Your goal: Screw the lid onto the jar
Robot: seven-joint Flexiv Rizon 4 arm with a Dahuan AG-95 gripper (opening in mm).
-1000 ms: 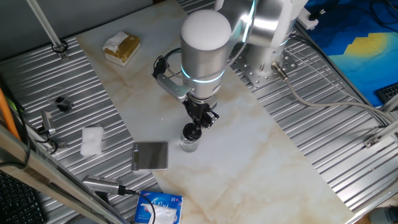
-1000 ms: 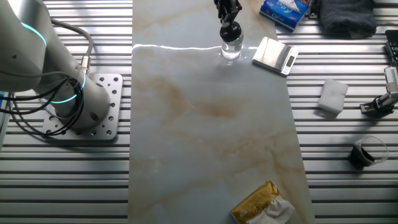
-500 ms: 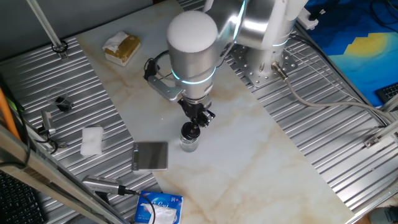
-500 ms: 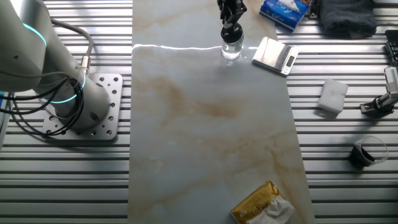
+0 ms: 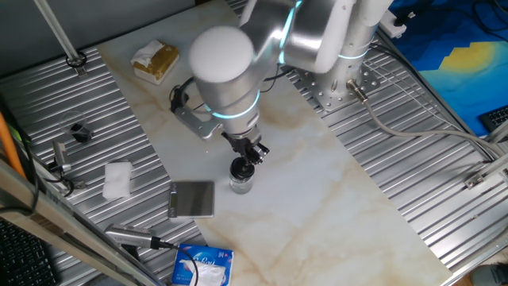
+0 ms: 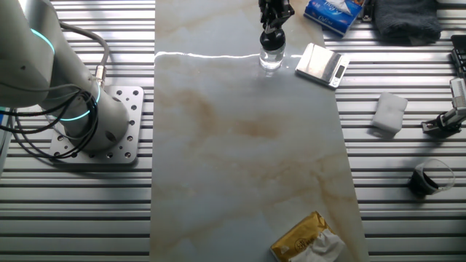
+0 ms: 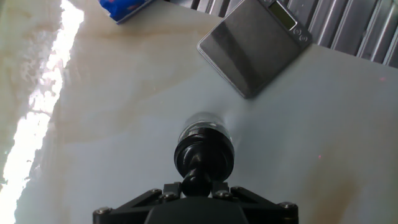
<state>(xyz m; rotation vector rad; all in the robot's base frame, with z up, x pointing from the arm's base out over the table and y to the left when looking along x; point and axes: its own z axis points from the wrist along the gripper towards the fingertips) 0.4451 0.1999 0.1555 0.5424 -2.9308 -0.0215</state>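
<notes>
The small clear glass jar (image 5: 241,184) stands upright on the marble tabletop, also in the other fixed view (image 6: 271,58) and the hand view (image 7: 204,127). The round black lid (image 5: 239,168) sits on top of the jar, seen from above in the hand view (image 7: 204,155). My gripper (image 5: 249,153) is directly above the jar and shut on the lid's knob (image 7: 196,182). In the other fixed view my gripper (image 6: 274,20) reaches down from the top edge onto the lid (image 6: 272,37).
A grey square scale (image 5: 192,199) lies just left of the jar, but up and to the right of it in the hand view (image 7: 252,45). A white folded cloth (image 5: 117,179), a blue packet (image 5: 203,265), a gold-wrapped packet (image 5: 155,61) and small black parts (image 5: 78,131) lie around.
The arm's wrist has swung to the left and tilted over while my gripper stays on the lid. The jar has not moved.
</notes>
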